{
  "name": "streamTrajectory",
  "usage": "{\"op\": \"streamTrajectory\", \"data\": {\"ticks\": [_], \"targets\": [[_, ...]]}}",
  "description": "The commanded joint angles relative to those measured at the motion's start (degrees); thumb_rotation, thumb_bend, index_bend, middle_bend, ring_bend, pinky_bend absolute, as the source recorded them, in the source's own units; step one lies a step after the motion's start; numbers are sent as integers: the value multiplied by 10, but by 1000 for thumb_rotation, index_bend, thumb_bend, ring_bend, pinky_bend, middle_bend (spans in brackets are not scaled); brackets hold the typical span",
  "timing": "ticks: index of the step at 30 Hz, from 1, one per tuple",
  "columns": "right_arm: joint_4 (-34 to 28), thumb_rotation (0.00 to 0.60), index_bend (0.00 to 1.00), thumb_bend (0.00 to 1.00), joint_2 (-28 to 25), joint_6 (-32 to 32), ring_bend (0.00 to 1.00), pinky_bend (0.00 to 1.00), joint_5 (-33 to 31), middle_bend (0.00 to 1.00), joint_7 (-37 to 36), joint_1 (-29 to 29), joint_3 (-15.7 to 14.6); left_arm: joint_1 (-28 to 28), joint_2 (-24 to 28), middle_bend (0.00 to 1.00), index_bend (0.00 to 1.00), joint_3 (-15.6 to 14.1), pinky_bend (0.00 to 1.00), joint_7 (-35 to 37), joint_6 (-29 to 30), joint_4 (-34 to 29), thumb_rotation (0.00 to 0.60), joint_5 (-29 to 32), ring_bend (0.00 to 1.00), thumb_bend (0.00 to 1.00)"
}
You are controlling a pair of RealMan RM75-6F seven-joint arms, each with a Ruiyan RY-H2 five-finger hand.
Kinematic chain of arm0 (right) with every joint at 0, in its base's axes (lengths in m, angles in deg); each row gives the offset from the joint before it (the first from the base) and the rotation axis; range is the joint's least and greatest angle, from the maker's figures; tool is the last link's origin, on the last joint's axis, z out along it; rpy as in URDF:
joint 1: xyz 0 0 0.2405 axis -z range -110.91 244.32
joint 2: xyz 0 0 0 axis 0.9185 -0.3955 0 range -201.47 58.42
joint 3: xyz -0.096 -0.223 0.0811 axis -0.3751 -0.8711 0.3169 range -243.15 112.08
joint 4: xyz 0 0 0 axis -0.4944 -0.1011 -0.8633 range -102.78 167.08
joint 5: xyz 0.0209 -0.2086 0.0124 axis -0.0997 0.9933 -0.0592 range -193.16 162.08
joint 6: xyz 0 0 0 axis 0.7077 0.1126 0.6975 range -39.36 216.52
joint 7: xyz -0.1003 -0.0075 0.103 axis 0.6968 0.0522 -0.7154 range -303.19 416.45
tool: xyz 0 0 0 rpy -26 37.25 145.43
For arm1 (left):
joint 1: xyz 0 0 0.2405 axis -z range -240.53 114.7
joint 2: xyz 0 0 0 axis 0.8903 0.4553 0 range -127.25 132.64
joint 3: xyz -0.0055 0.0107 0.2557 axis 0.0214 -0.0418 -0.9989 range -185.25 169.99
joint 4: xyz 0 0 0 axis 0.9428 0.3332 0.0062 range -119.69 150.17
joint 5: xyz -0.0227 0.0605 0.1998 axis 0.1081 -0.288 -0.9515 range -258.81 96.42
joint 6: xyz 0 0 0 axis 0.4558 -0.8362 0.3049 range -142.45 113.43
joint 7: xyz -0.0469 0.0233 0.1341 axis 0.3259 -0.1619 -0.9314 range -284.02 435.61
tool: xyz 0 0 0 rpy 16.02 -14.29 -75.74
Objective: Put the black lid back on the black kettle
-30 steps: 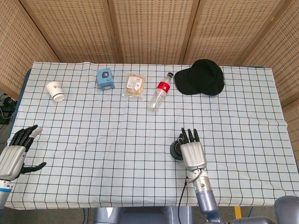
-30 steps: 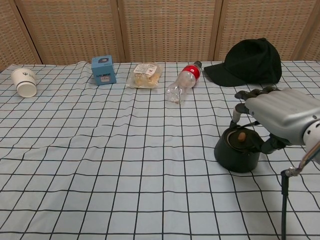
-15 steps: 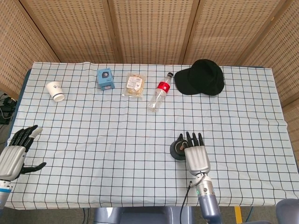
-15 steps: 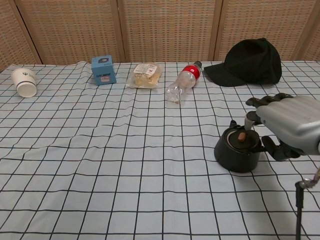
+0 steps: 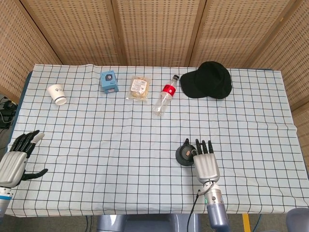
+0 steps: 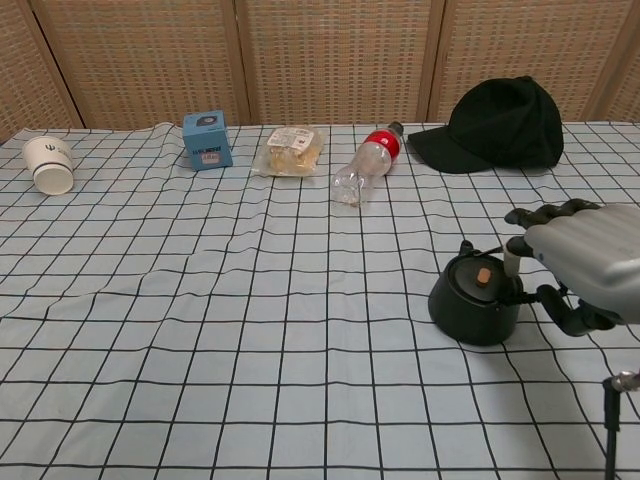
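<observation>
The black kettle (image 6: 475,306) stands upright on the checked cloth of the tabletop (image 6: 250,330), toward the robot's right and near the front edge. The black lid (image 6: 482,281), with its small brown knob, sits on top of the kettle. The right hand (image 6: 577,264) is just beside the kettle on its right, fingers (image 6: 545,213) spread apart and holding nothing; whether a fingertip touches the kettle's side I cannot tell. In the head view the left hand (image 5: 17,159) rests far off at the front left corner, fingers apart and empty. Along the back of the tabletop lie a paper cup (image 6: 50,165), a blue box (image 6: 206,140), a snack packet (image 6: 288,150), a plastic bottle (image 6: 365,166) on its side and a black cap (image 6: 500,125)
</observation>
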Motion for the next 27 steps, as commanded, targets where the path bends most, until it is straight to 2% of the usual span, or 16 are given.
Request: {"op": "streamTrajectory", "data": {"ticks": [1,10,16,19,21,23,27], "targets": [[3,600,337,811,2,3,0,0,-2,0,-2,1,-1,0,0,0,0,0,0,0,0,0,600,0,0,106],[3,600,337,799,3,7,0,0,8,0,-7,2,2,0,-1,0,0,1,0,0,0,0,600,1,0,106],[-19,600,329,771,-10,-22,0,0,59,0,7,3,-6,0,-1,0,0,2,0,2,2,2,600,2,0,106],[-40,600,309,659,-24,-28,0,0,80,0,-5,8,-8,-1,-2,0,0,2,0,0,3,3,600,3,0,106],[-56,600,292,522,-41,-31,0,0,100,0,-23,12,-9,-1,-4,0,0,3,0,-3,3,3,600,4,0,106],[-65,600,279,433,-61,-31,0,0,118,0,-40,17,-11,-1,-6,0,0,4,0,-6,4,5,600,6,0,106],[-57,600,241,328,-109,-32,0,0,159,0,-84,30,-19,1,-11,0,0,7,0,-14,0,10,600,12,0,106]]}}
